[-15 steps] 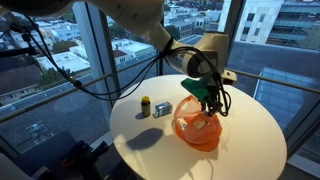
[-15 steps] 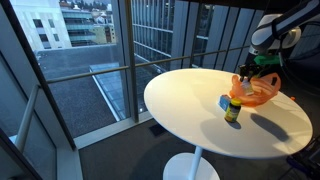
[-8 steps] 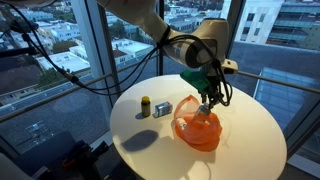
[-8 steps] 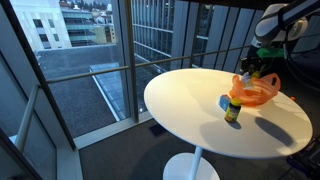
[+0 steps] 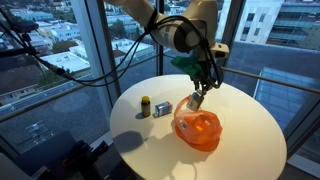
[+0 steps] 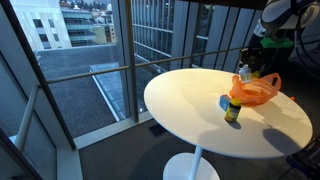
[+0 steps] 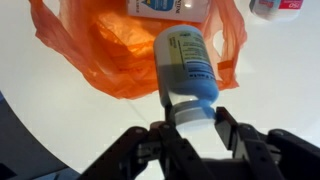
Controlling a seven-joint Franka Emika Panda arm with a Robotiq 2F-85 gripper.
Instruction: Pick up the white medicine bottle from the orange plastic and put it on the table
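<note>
**Bottle pinched and held over the orange plastic, set-down not done**

Toward the left edge of the table [image 5: 250, 135], in an exterior view, a small yellow-capped bottle [image 5: 145, 105] stands upright. A small box [image 5: 163, 108] lies just beside it. Neither belongs to the task, and both are apart from the plastic.

About mid-table, well in from every edge, sits the orange plastic [image 5: 198, 130], crumpled and open at the top. It also shows in the exterior view from the opposite side [image 6: 258, 92].

The gripper [image 5: 202, 90] hangs over the left part of the plastic. The white medicine bottle [image 5: 195, 103] hangs from it, tilted, at the level of the plastic's upper rim.

The wrist view is clearest. The jaws are closed onto the bottle's cap end [image 7: 190, 112], one finger on each side. The labelled body [image 7: 188, 55] points away, over the orange folds [image 7: 100, 55]. I cannot tell whether the bottle's far end touches the plastic.

**Progress, as a judgement:**
- The grasp looks done.
- The lift looks mostly done, since the bottle is up and not lying in the plastic.
- Left to do: carry it sideways to bare tabletop, lower it, and open the jaws. There is plenty of room toward the right edge.
- Risk: the hold is only on the cap end, so the bottle may swing or slip during the carry.
</note>
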